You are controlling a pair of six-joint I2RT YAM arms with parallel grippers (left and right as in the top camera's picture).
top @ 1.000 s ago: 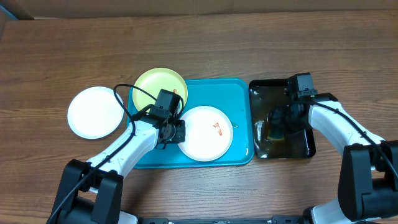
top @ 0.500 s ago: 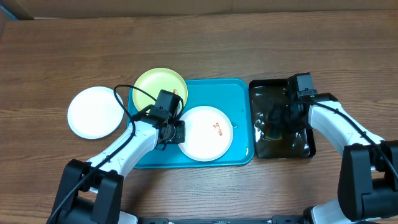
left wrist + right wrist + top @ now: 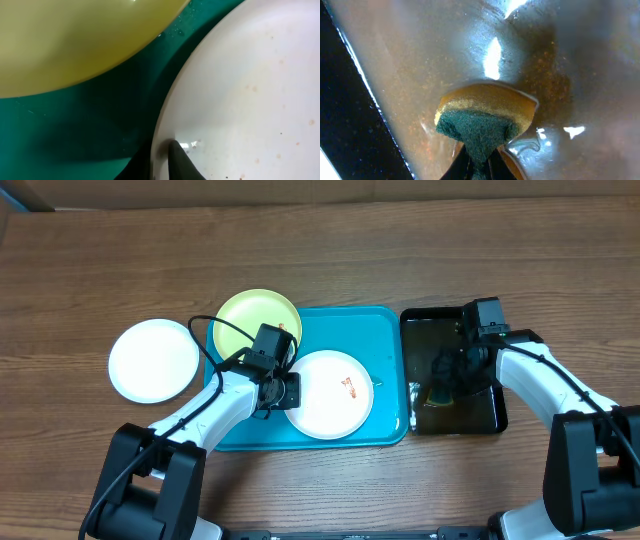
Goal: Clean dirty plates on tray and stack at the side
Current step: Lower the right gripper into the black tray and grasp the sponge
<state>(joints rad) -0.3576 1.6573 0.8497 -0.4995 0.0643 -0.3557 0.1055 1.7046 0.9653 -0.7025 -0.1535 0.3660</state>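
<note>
A white plate (image 3: pixel 335 395) with orange-brown smears lies in the turquoise tray (image 3: pixel 385 330). My left gripper (image 3: pixel 283 392) is shut on its left rim: in the left wrist view one fingertip (image 3: pixel 182 160) rests on top of the plate (image 3: pixel 250 90) and the other sits under the edge. A pale yellow-green plate (image 3: pixel 250 320) overlaps the tray's far left corner. Another white plate (image 3: pixel 153 360) lies on the table to the left. My right gripper (image 3: pixel 445 380) is shut on a yellow-and-green sponge (image 3: pixel 485 117), pinching its green side.
The sponge sits in a narrow black tray (image 3: pixel 485 415) holding brownish water, just right of the turquoise tray. A black cable (image 3: pixel 205 340) loops from the left arm over the yellow-green plate. Bare wooden table surrounds both trays.
The right jaws have closed onto the sponge. The left jaws have tightened a little on the white plate's rim. The plates have not visibly moved.
</note>
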